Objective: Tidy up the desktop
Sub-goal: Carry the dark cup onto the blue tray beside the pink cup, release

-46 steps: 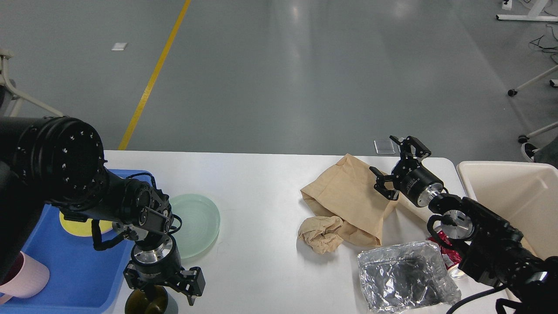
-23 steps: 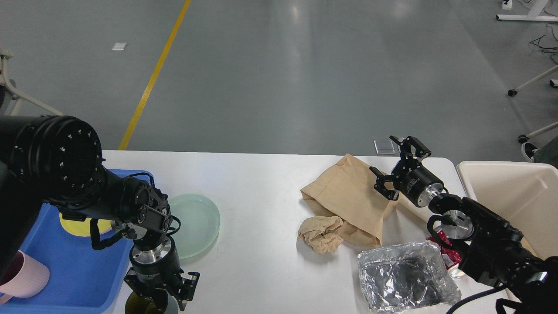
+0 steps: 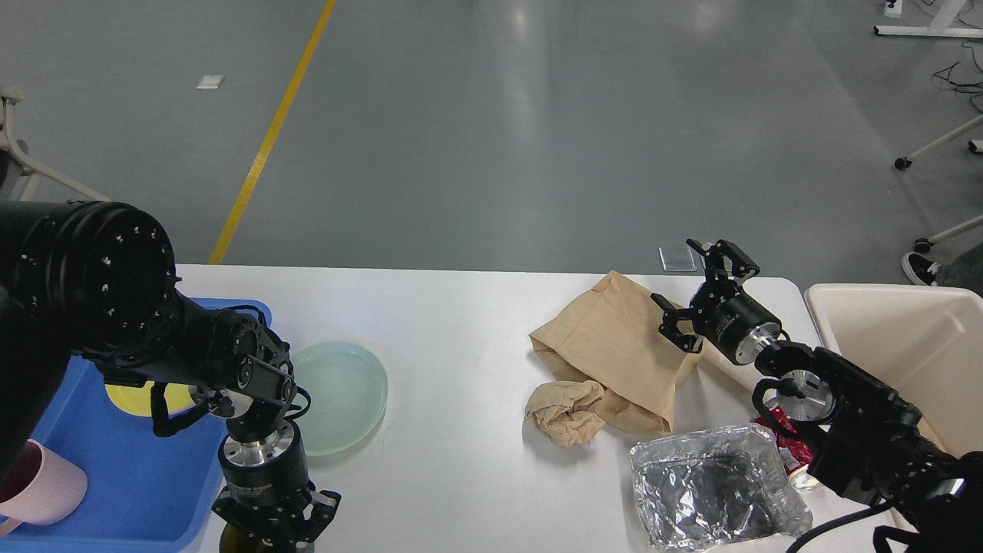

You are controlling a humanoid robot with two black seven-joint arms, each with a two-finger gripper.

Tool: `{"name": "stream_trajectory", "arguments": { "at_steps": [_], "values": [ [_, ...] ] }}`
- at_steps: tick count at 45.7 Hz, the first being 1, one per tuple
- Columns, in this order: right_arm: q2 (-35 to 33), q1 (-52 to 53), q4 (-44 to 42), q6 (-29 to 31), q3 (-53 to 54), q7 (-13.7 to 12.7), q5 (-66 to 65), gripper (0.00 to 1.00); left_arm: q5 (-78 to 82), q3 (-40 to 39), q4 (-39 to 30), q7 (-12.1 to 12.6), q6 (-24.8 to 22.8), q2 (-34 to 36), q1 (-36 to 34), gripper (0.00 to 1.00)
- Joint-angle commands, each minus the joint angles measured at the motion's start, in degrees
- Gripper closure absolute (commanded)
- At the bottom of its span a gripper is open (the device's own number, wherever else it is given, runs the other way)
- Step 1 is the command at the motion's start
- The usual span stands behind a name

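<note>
left claw [image 3: 276,530] low over desktop [image 3: 461,322] edge.

One view only: scene is seen from robot's head, angled fwd and down, bench [image 3: 461,322] close, floor beyond.

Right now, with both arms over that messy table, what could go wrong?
The left gripper points down over a dark object at the desktop's near edge; a poor grasp might knock it off. The left arm also hangs close above the green plate and could nudge it. The open right gripper might snag the brown paper bag.
</note>
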Motion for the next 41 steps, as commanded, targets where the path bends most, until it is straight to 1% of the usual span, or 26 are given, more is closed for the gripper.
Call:
{"name": "stream_trajectory", "arguments": {
  "at_steps": [1,3,7,10,20,23,26,34,41],
  "values": [
    [0.0,0.0,0.01,0.0,0.01,0.0,0.02,0.0,-0.08,0.08,-0.01,-0.08,-0.93,0.19,-0.19,0.93],
    [0.0,0.0,0.01,0.0,0.01,0.0,-0.06,0.0,0.01,0.08,-0.01,-0.08,-1.01,0.19,-0.19,0.98],
    [0.0,0.0,0.01,0.0,0.01,0.0,0.02,0.0,-0.08,0.08,-0.01,-0.16,-2.94,0.19,-0.37,1.0],
    [0.0,0.0,0.01,0.0,0.01,0.0,0.02,0.0,-0.17,-0.01,-0.01,-0.25,-4.18,0.28,-0.46,1.0],
    [0.0,0.0,0.01,0.0,0.01,0.0,0.02,0.0,-1.05,0.34,-0.01,-0.25,-4.7,1.25,-1.25,1.0],
    [0.0,0.0,0.01,0.0,0.01,0.0,-0.06,0.0,-1.14,0.43,-0.01,-0.25,-5.58,1.42,-1.77,1.0],
    [0.0,0.0,-0.07,0.0,0.01,0.0,0.02,0.0,-1.14,0.52,-0.01,-0.25,-6.9,1.77,-2.48,1.0],
    [0.0,0.0,0.01,0.0,0.01,0.0,0.02,0.0,-1.05,1.39,-0.01,-0.25,-13.22,4.58,-5.99,1.0],
    [0.0,0.0,0.01,0.0,0.01,0.0,0.02,0.0,-1.14,2.36,-0.1,-0.34,-13.65,8.01,-9.6,1.0]
  ]
}}
